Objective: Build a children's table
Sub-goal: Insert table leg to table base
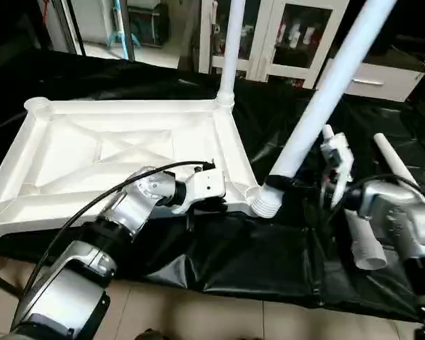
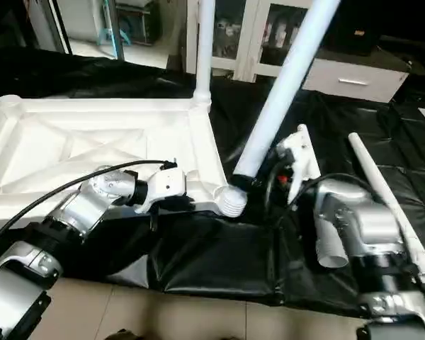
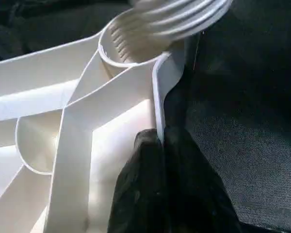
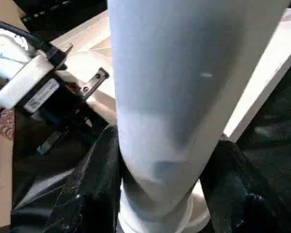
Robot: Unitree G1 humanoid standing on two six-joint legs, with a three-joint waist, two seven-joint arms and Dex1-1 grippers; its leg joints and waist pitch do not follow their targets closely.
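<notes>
tabletop point(image 1: 113, 142): upside down on the black sheet point(image 1: 269, 248), one leg point(image 1: 230, 49) upright in the far corner
tilted leg point(image 1: 326, 92): threaded end at near corner socket point(image 1: 258, 202)
right gripper point(image 4: 160, 194): fingers clamped round the tilted leg
left gripper point(image 3: 160, 160): fingers pinched on the tabletop's rim

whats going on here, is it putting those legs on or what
Yes, it's assembling a children's table. The white tabletop lies upside down on black sheeting, with one leg already standing in a far corner socket. The right pincer grips a second leg, tilted, its threaded end at the near corner socket but not yet seated. The left pincer is clamped on the tabletop's rim beside that socket, steadying it. Two more legs lie on the sheeting to the right.
</notes>
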